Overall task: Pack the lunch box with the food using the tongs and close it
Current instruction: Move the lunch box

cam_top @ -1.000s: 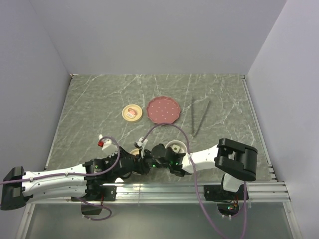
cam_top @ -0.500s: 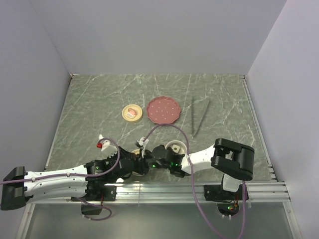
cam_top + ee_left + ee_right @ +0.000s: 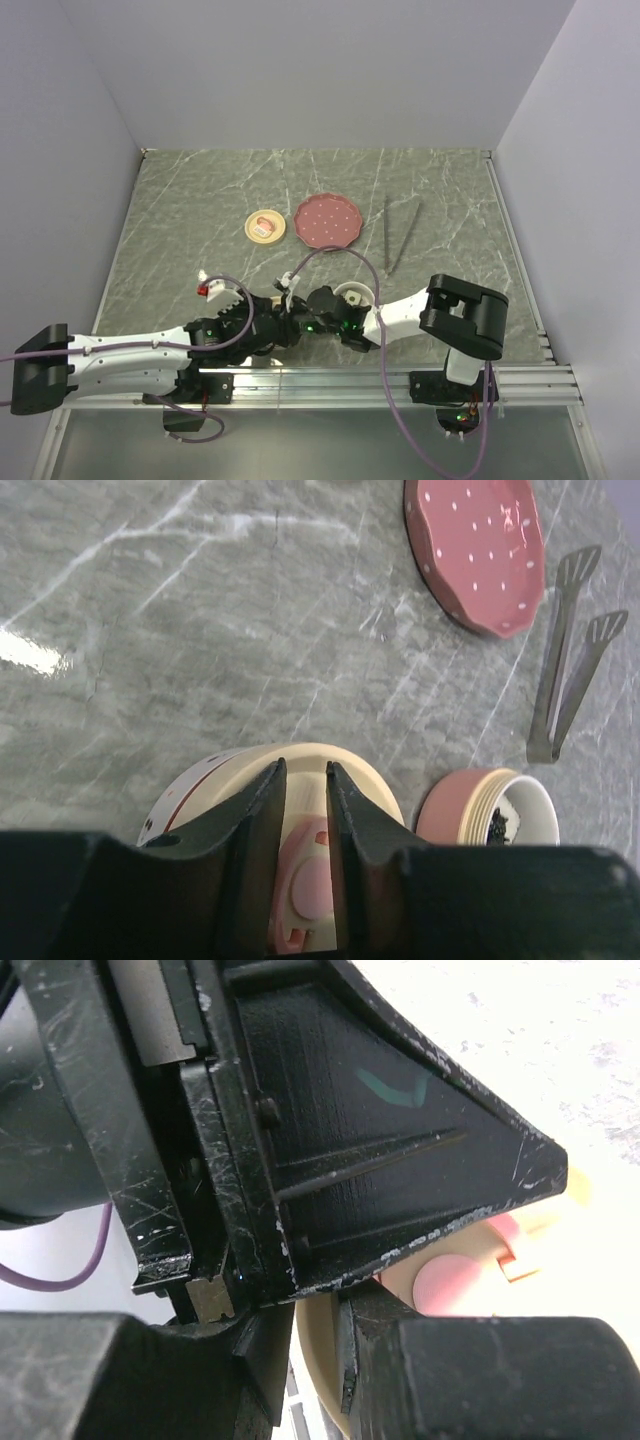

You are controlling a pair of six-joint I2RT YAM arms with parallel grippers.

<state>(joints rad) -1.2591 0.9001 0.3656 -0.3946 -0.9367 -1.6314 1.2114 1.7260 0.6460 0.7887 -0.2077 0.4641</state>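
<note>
My two grippers meet over a cream lid (image 3: 365, 790) with a pink picture, near the table's front edge. The left gripper (image 3: 303, 767) (image 3: 278, 318) lies across the lid's face, its jaws a narrow gap apart with cream lid between them. The right gripper (image 3: 316, 1360) (image 3: 310, 318) is shut on the rim of that lid (image 3: 450, 1280). Just to the right stands the lunch box (image 3: 355, 293) (image 3: 470, 805), a pink pot with a cream threaded rim, uncovered, with dark food (image 3: 497, 825) inside. The tongs (image 3: 398, 235) (image 3: 565, 660) lie on the table behind it, free of both grippers.
A pink dotted plate (image 3: 328, 220) (image 3: 478, 555) sits at mid-table beside the tongs. A second small cream lid (image 3: 265, 226) lies left of the plate. A small red and white part (image 3: 207, 290) sits on my left gripper. A metal rail runs along the near edge.
The left arm has shifted right and forward along the near edge. The right arm's elbow has drawn slightly left. Both grippers stay together at the lid.
</note>
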